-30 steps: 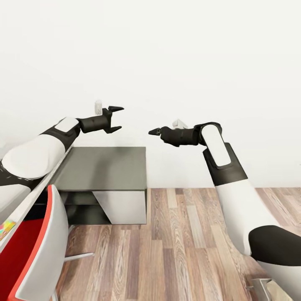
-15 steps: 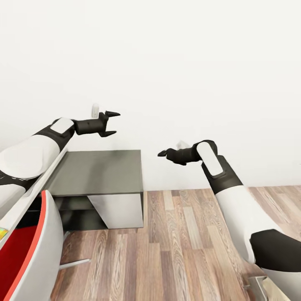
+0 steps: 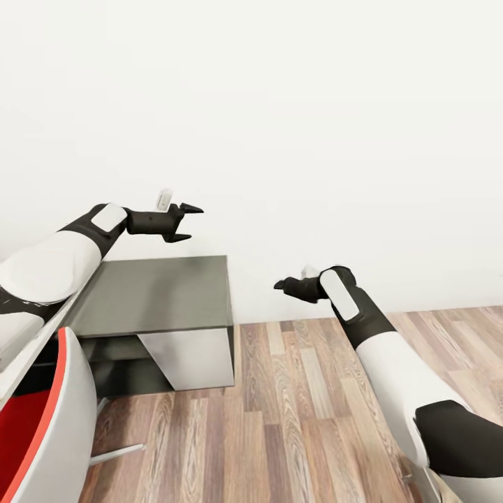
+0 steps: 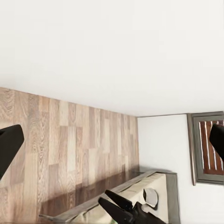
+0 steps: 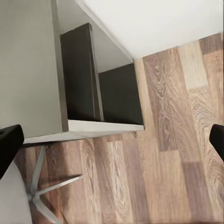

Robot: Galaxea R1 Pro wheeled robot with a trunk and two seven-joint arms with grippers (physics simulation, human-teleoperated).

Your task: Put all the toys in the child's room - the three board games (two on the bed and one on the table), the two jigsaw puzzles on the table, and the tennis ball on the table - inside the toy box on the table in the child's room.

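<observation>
Left gripper (image 3: 186, 223): two dark fingers spread apart, nothing between them; raised before the white wall (image 3: 279, 105), above the far edge of the dark grey unit (image 3: 161, 293). In the left wrist view, fingertips (image 4: 8, 144) at opposite margins, well apart, with the other arm's gripper showing dark near a beige mattress (image 4: 158, 191) in a dark frame beside wood floor.

Right gripper (image 3: 281, 285): low, beside the unit's near corner, pointing toward it; end-on in the head view, spread not readable there. In the right wrist view, fingertips (image 5: 9, 140) at opposite margins, wide apart, empty; between them the unit's grey top, dark open compartment and pale panel.

Dark grey unit: low, against the wall, white slanted panel (image 3: 188, 356) beneath.

Table (image 3: 35, 342): pale edge only, running diagonally at head view's left, under the left forearm.

Chair (image 3: 42, 426): red seat, white shell, chrome legs, just beside the table edge.

Wood-plank floor (image 3: 293, 419): beneath the right arm.

Toys, toy box: outside these views.
</observation>
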